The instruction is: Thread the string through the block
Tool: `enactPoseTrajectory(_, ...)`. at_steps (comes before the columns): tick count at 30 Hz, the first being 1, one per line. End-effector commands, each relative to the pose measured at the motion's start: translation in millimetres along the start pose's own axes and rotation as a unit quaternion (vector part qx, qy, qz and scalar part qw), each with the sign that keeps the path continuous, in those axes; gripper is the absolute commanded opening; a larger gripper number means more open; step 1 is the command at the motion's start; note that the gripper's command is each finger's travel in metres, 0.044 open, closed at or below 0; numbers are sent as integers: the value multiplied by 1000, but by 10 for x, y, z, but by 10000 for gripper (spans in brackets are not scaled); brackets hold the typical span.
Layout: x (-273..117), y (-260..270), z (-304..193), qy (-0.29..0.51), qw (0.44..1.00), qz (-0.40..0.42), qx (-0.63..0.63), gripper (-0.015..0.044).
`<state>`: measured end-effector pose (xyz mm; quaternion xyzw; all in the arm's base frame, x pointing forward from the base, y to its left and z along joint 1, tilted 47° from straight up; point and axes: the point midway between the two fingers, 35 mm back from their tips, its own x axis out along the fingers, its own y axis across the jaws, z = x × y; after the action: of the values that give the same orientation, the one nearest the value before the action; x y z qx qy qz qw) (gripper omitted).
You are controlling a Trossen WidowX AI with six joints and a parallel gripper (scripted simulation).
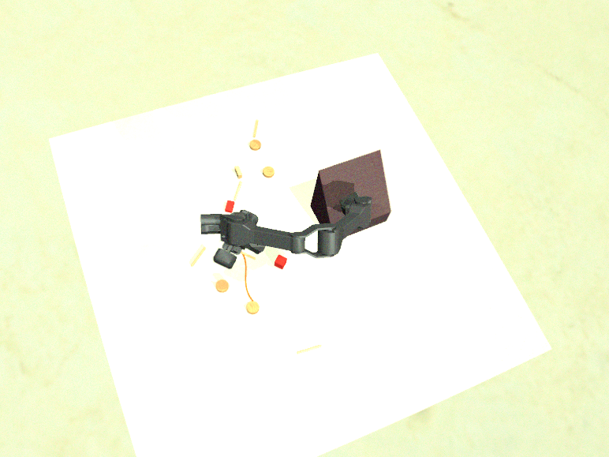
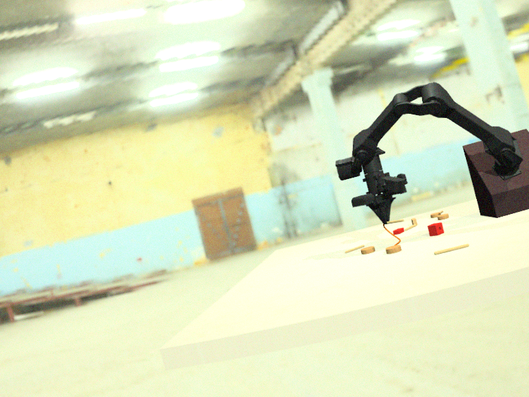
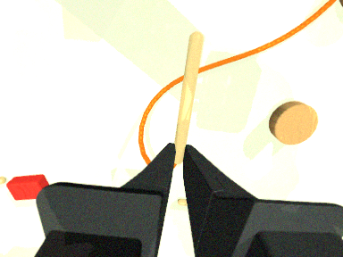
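My gripper (image 1: 241,252) (image 2: 385,223) (image 3: 179,150) is shut on one end of the tan stick (image 1: 249,256) (image 2: 395,221) (image 3: 190,76), where the orange string joins it. It holds the stick above the table, its free end pointing toward the red block. The orange string (image 1: 245,276) (image 2: 395,235) (image 3: 268,46) runs slack to its round wooden button (image 1: 252,307) (image 2: 393,249). The red block with the hole (image 1: 280,261) (image 2: 434,229) stands on the table, apart from the stick and outside the wrist view. Its hole faces are hard to make out.
A second red piece (image 1: 229,206) (image 2: 398,230) (image 3: 28,187) lies beyond the gripper. A loose button (image 1: 222,285) (image 2: 367,250) (image 3: 295,124) lies near the string. Loose sticks (image 1: 198,255) (image 1: 308,349) (image 2: 451,249) lie about. The arm stands on a dark pedestal (image 1: 363,172).
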<state>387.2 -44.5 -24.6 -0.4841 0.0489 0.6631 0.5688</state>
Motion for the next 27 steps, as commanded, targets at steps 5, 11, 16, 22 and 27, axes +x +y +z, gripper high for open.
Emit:
enactPoseTrajectory(5,4,-17,-110,-1,1000,-1,-2,0)
enactPoseTrajectory(11,1,-25,-188,0,1000,-1,-2,0)
enactPoseTrajectory(16,0,-29,-252,0,1000,-1,-2,0)
enactPoseTrajectory(22,-2,-32,-330,1,1000,-1,-2,0)
enactPoseTrajectory(27,-2,-33,-395,1,1000,-1,-2,0)
